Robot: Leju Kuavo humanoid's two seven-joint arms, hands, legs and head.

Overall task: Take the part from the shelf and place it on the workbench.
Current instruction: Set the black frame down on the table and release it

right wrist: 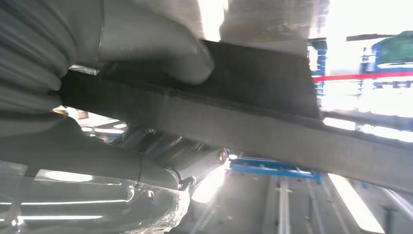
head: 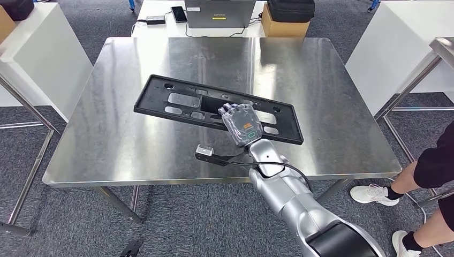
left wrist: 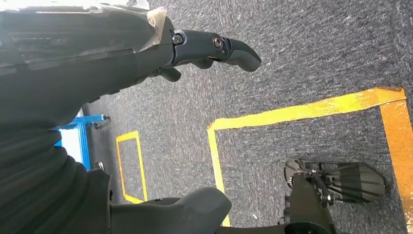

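One long black part (head: pixel 214 107) lies above the steel worktop (head: pixel 118 139), gripped at its near edge by the right robot hand (head: pixel 243 122). The left robot hand (left wrist: pixel 204 48) hangs over the carpet, empty, fingers apart. Beyond the worktop sit one laptop (head: pixel 219 13) and one phone (head: pixel 179 14); no writing is legible.

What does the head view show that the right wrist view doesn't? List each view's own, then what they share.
Head view alone: the whole steel workbench, the black part's full outline with its cutouts, a laptop on the white table behind, and a person's white shoes at the right.
Right wrist view alone: the grey thumb pressed on the part's face from close up, and a blue frame beyond.
Both: the right hand gripping the part along its near edge.
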